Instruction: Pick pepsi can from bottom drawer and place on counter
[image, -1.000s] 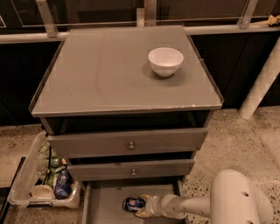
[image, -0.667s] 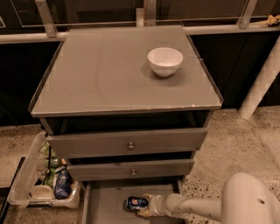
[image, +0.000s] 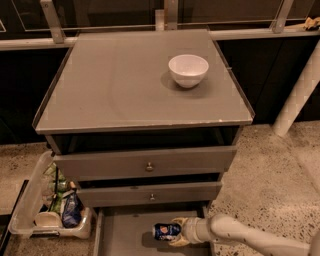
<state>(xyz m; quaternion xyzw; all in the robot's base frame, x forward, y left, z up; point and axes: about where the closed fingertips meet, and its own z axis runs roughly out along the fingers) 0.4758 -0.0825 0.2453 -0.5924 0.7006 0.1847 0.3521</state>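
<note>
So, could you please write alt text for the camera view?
The gripper is over the open bottom drawer, holding up the pepsi can by its right end. Above, the counter holds a white bowl.

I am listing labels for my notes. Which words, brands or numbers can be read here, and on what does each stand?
No text can be read.
Pepsi can, held up by the gripper over the bottom drawer: only a round logo, no legible letters.
Packages in the plastic bin: print too blurred.
</note>
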